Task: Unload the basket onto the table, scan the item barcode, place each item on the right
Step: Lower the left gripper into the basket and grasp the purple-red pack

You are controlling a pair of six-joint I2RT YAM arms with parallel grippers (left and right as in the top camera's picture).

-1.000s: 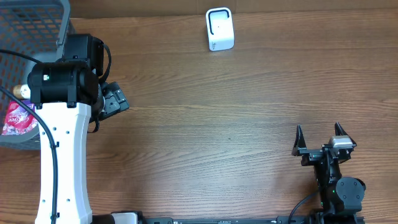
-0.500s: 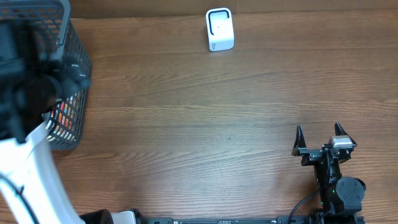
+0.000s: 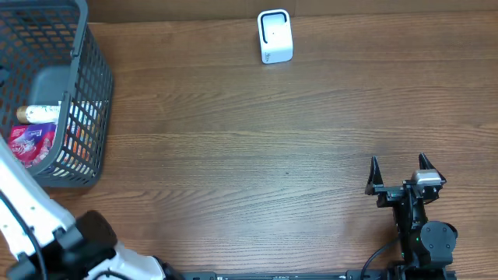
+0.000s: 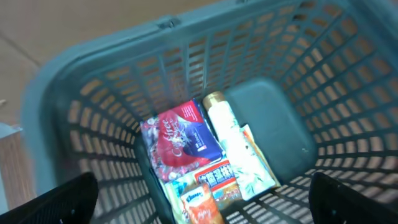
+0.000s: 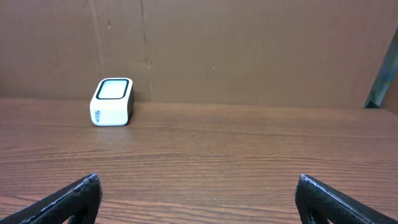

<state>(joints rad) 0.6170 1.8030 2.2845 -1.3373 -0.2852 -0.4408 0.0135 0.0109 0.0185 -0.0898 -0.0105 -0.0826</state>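
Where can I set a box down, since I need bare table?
The wide stretch of table between the basket, the scanner and the right gripper is bare. The basket itself is crowded with packets and a bottle.

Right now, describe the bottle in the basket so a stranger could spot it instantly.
Find the grey mesh basket at the table's left edge. Among the packets inside lies a pale bottle; it alone is cylindrical, with a gold cap.
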